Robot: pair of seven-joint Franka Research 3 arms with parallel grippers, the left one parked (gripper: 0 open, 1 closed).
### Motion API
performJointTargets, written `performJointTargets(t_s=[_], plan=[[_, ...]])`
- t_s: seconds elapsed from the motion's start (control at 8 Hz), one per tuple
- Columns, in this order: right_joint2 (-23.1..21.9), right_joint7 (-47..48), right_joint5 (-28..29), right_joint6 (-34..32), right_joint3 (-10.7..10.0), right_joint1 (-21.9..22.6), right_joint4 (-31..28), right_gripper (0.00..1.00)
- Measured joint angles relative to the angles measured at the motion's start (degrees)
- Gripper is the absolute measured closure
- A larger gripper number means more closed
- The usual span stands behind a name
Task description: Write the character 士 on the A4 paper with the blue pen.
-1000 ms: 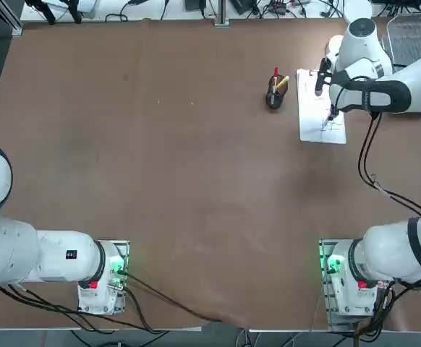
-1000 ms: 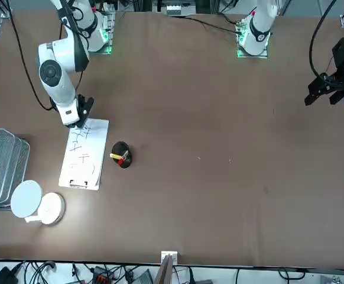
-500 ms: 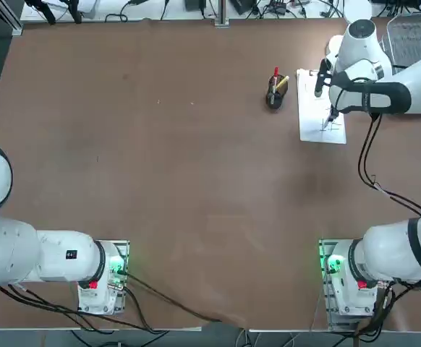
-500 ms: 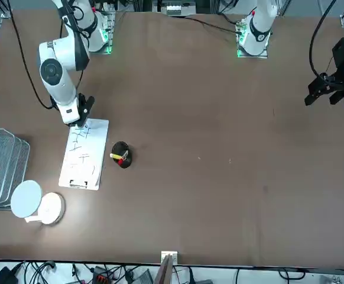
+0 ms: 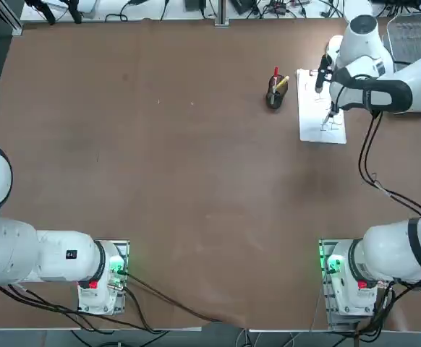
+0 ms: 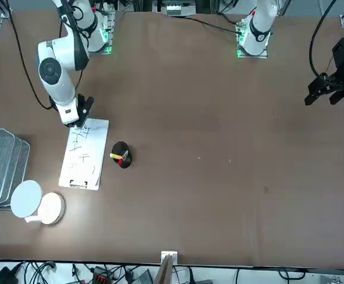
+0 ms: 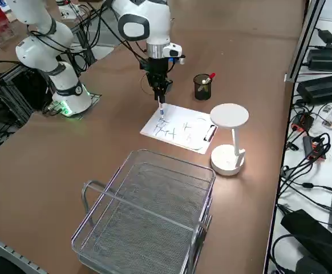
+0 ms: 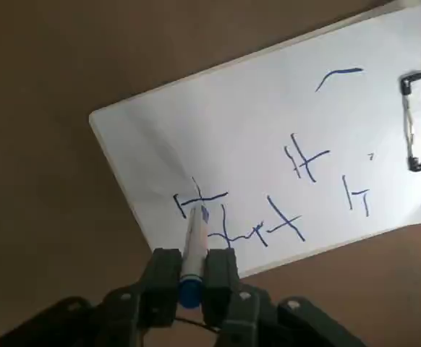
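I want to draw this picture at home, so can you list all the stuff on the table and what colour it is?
A4 paper: one, white with blue marks, metal clip at one short end, near the table's far right edge.
blue pen: one, white with a blue end, tip on the paper, held upright.
pen cup: one, black, beside the paper, holding a red pen and a yellow pen.
desk lamp: one, white, round head, next to the paper's clip end.
wire basket: one, silver, at the table's right edge.
table: one, brown.
right claw: one, black, shut on the blue pen above the paper.
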Motion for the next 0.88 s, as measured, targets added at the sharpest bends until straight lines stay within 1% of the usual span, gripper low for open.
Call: performJointTargets(t_s=[0.25,0.38,0.62,0.75,0.88], plan=[[-0.50,0.00,0.07,-2.18,0.00,-0.13,3.47,0.80],[-0.61,0.03,1.48,-3.67,0.00,-0.19,5.42,0.80],[-0.63,0.14,7.34,-5.96,0.01,-0.29,9.26,0.80],[-0.63,1.02,9.37,-6.43,0.03,-0.29,10.89,0.80],[-0.60,3.23,10.26,-6.62,0.21,-0.29,12.32,0.80]])
